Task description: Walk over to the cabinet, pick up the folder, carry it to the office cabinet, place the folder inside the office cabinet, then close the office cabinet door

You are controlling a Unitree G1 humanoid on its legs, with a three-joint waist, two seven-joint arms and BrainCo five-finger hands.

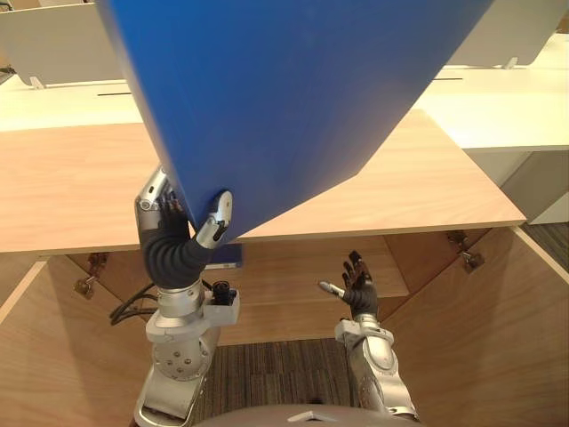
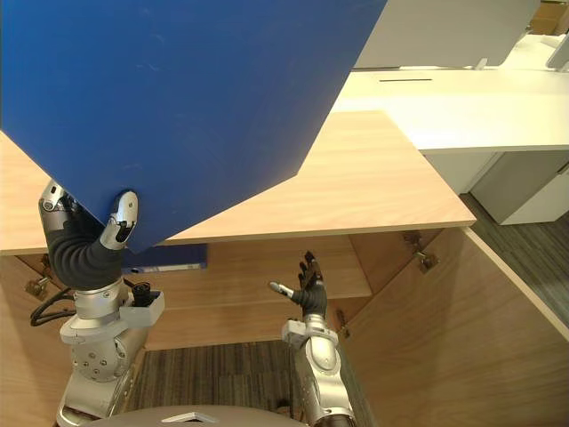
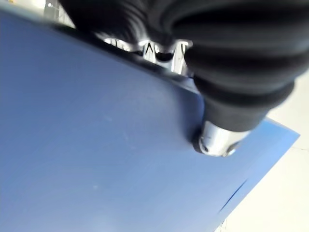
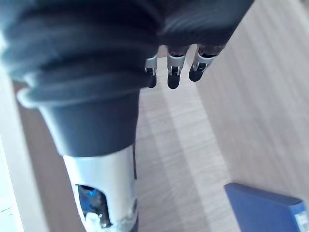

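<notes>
The folder is up above the cabinet, pinched at its lower corner by my left hand. It looks stiff, light and smooth, so I judge it may pivot; a grip further in is safer. My right hand is spread, empty.

You have the folder up close: a broad, flat, plain blue panel, tilted above the wooden tabletop, its lowest corner pinched in the left hand. Beneath, the office cabinet stands with both doors open.
</notes>
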